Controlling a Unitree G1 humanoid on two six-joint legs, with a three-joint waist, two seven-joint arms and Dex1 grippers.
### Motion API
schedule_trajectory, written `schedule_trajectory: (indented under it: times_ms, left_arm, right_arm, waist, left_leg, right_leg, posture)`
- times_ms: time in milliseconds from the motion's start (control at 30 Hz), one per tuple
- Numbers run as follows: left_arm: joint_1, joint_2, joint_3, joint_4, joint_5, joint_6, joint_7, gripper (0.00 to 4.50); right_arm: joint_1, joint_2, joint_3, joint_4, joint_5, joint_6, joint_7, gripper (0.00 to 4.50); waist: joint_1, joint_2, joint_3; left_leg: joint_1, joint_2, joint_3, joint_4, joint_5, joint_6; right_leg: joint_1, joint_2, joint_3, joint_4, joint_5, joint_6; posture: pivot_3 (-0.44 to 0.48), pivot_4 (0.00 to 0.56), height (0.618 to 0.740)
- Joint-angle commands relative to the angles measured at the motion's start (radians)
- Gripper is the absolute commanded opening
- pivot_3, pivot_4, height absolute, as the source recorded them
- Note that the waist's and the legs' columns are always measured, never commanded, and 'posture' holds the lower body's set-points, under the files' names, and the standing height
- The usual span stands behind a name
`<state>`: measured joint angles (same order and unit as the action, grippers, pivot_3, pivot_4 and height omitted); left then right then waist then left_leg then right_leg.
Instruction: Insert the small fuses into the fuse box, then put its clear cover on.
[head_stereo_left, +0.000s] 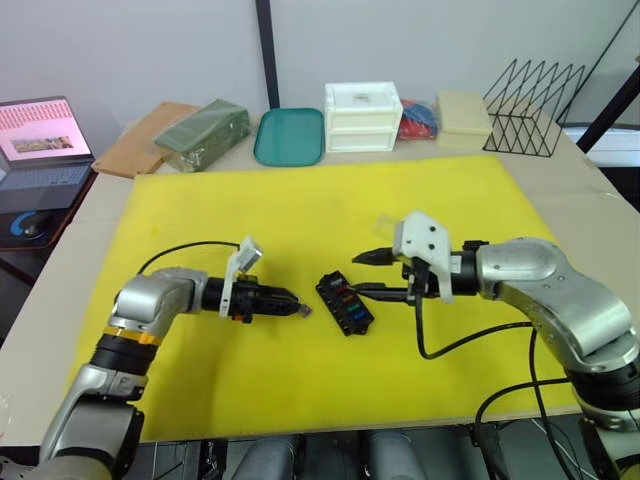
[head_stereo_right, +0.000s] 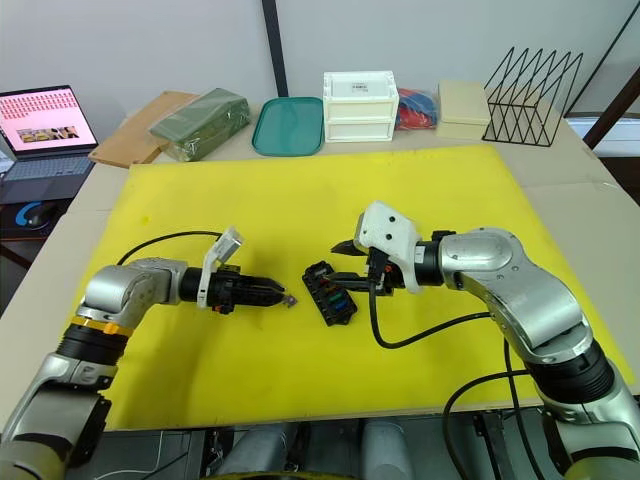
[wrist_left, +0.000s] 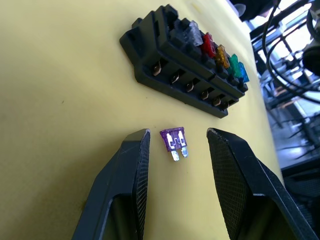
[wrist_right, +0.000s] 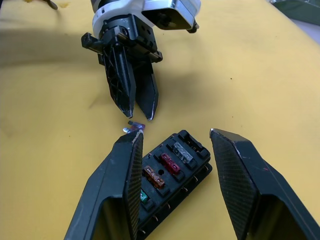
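Purple fuse (wrist_left: 175, 143) loose between open left end effector (wrist_left: 175, 136), fuse box (head_stereo_left: 345, 302) beside empty, open right end effector (head_stereo_left: 372, 274).

Fuse box (head_stereo_left: 345, 303) mid-mat (head_stereo_left: 300, 210); loose fuse (wrist_left: 175, 142) on mat left of it; drawer box (head_stereo_left: 362, 116), tray (head_stereo_left: 289, 136) beyond mat's far edge.
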<state>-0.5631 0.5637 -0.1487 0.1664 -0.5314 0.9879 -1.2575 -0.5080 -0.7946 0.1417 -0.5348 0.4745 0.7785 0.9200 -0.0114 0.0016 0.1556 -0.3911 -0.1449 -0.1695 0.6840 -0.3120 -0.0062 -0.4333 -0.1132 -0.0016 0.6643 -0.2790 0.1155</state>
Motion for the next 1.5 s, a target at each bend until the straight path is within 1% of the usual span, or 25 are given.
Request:
schedule_trajectory:
  times_ms: [33, 233, 467, 567, 600, 667, 700, 867, 1200, 1400, 1500]
  left_arm:
    - [-0.016, -0.001, -0.030, 0.022, -0.008, 0.024, -0.014, 1.91]
    - [-0.013, 0.009, -0.073, 0.024, 0.001, 0.014, -0.035, 1.91]
    - [-0.012, -0.001, -0.078, 0.023, -0.004, 0.015, -0.030, 1.91]
    - [-0.015, -0.013, -0.069, 0.045, 0.006, 0.002, -0.009, 1.37]
    - [-0.016, -0.015, -0.068, 0.051, 0.007, -0.001, -0.007, 1.09]
    - [-0.019, -0.015, -0.064, 0.061, 0.010, -0.003, -0.001, 0.36]
    - [-0.020, -0.015, -0.061, 0.065, 0.010, -0.005, 0.002, 0.06]
    - [-0.021, -0.011, -0.062, 0.077, 0.016, -0.014, 0.003, 0.06]
    - [-0.005, 0.004, -0.098, 0.063, 0.046, -0.061, -0.006, 0.02]
    - [-0.003, -0.001, -0.091, 0.070, 0.057, -0.081, 0.006, 0.02]
    - [0.006, -0.004, -0.063, 0.059, 0.049, -0.119, 0.009, 0.02]
  right_arm:
    - [-0.017, -0.010, -0.014, -0.021, -0.002, -0.012, 0.000, 2.28]
    - [-0.013, -0.014, -0.019, -0.030, 0.002, -0.003, -0.008, 2.28]
    - [-0.012, -0.017, -0.018, -0.036, 0.003, -0.001, -0.014, 2.28]
    - [-0.008, -0.020, -0.016, -0.040, 0.002, 0.000, -0.014, 2.28]
    - [-0.008, -0.021, -0.016, -0.040, 0.002, 0.000, -0.014, 2.28]
    - [-0.008, -0.021, -0.016, -0.040, 0.002, 0.000, -0.014, 2.28]
    - [-0.008, -0.022, -0.015, -0.040, 0.002, -0.001, -0.013, 2.28]
    - [-0.007, -0.023, -0.014, -0.038, 0.000, -0.005, -0.011, 2.28]
    - [-0.008, -0.021, -0.008, -0.037, -0.007, -0.009, -0.013, 2.28]
    - [-0.009, -0.021, -0.007, -0.037, -0.008, -0.007, -0.013, 2.28]
    - [-0.010, -0.019, -0.009, -0.038, -0.006, -0.002, -0.014, 2.28]
  waist:
    - [0.000, 0.000, 0.000]
    - [0.001, 0.000, 0.000]
    - [0.001, 0.000, 0.000]
    - [0.001, 0.000, 0.000]
    - [0.001, 0.000, 0.000]
    - [0.001, 0.000, 0.000]
    - [0.001, 0.000, 0.000]
    - [0.001, 0.000, 0.000]
    - [0.001, 0.000, 0.000]
    - [0.002, 0.000, 0.000]
    - [0.001, 0.000, 0.000]
  left_leg:
    - [0.000, 0.000, 0.000, 0.000, 0.000, 0.000]
    - [0.000, 0.000, 0.000, 0.000, 0.000, 0.000]
    - [0.000, 0.000, 0.000, 0.000, 0.000, 0.000]
    - [0.000, 0.000, 0.000, 0.000, 0.000, 0.000]
    - [0.000, 0.000, 0.000, 0.000, 0.000, 0.000]
    - [0.000, 0.000, 0.000, 0.000, 0.000, 0.000]
    - [0.000, 0.000, 0.000, 0.000, 0.000, 0.000]
    - [0.000, 0.000, 0.000, 0.000, 0.000, 0.000]
    - [0.000, 0.000, 0.000, 0.000, 0.000, 0.000]
    - [0.000, 0.000, 0.000, 0.000, 0.000, 0.000]
    - [0.000, 0.000, 0.000, 0.000, 0.000, 0.000]
  right_leg:
    - [0.000, 0.000, 0.000, 0.000, 0.000, 0.000]
    - [0.000, 0.000, 0.000, 0.000, 0.000, 0.000]
    - [0.000, 0.000, 0.000, 0.000, 0.000, 0.000]
    - [0.000, 0.000, 0.000, 0.000, 0.000, 0.000]
    - [0.000, 0.000, 0.000, 0.000, 0.000, 0.000]
    - [0.000, 0.000, 0.000, 0.000, 0.000, 0.000]
    - [0.000, 0.000, 0.000, 0.000, 0.000, 0.000]
    - [0.000, 0.000, 0.000, 0.000, 0.000, 0.000]
    - [0.000, 0.000, 0.000, 0.000, 0.000, 0.000]
    - [0.000, 0.000, 0.000, 0.000, 0.000, 0.000]
    - [0.000, 0.000, 0.000, 0.000, 0.000, 0.000]
  posture:
    - [0.000, 0.150, 0.740]
    - [0.000, 0.150, 0.740]
    - [0.000, 0.150, 0.740]
    - [0.000, 0.150, 0.740]
    - [0.000, 0.150, 0.740]
    - [0.000, 0.150, 0.740]
    - [0.000, 0.150, 0.740]
    - [0.000, 0.150, 0.740]
    - [0.000, 0.150, 0.740]
    - [0.000, 0.150, 0.740]
    - [0.000, 0.150, 0.740]
